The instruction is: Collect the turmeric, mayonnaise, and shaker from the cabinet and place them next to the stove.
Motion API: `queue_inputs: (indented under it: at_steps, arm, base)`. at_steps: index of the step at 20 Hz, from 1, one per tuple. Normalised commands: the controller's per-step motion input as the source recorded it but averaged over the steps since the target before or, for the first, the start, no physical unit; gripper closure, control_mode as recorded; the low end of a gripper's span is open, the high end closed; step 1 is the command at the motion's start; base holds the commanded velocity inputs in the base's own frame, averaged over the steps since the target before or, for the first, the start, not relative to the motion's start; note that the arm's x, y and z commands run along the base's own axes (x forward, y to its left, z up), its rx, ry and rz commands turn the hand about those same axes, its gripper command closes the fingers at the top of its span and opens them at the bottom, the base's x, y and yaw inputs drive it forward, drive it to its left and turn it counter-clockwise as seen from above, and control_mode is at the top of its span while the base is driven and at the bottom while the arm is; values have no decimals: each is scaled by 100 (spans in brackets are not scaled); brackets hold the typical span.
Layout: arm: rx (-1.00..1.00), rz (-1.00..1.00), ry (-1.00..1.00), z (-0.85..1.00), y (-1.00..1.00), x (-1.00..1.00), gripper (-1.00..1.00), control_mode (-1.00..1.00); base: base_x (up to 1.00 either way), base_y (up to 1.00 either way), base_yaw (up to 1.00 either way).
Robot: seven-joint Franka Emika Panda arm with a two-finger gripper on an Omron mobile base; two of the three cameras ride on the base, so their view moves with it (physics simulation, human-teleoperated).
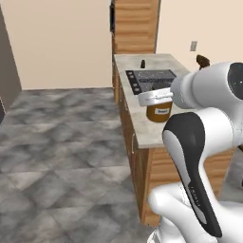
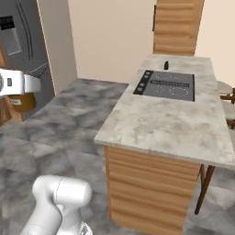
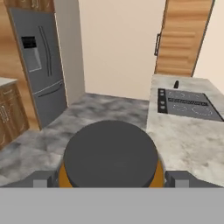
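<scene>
My gripper (image 3: 111, 180) is shut on the turmeric (image 3: 111, 153), an amber jar whose dark lid looms large in the hand view. Its pale label shows on the turmeric (image 1: 159, 112) under the white hand; the gripper (image 1: 158, 103) grips it from the side. From the right base, the turmeric (image 2: 22, 102) hangs over the floor, left of the island. The stove (image 1: 152, 79) (image 2: 168, 85) (image 3: 189, 103) lies on the island's far half. The black shaker (image 1: 142, 62) (image 2: 166, 65) (image 3: 176, 84) stands upright just beyond it. The mayonnaise and the wall cabinet are out of view.
The marble island counter (image 2: 160, 126) (image 3: 183, 144) has bare room in front of the stove. A tall wood panel (image 3: 181, 37) rises behind it. A grey refrigerator (image 3: 41, 65) stands far left. A dark wooden chair (image 2: 227, 98) is at the island's right side.
</scene>
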Motion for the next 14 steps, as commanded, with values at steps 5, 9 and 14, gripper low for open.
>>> queue_inputs:
  at_steps: [5,9,14]
  arm:
    - [0,0,0,0,0,0,100,100]
    - [0,0,0,0,0,0,100,100]
    - [0,0,0,0,0,0,100,100]
  base:
    - [38,43,-56]
    - [27,45,-56]
    - [15,48,-55]
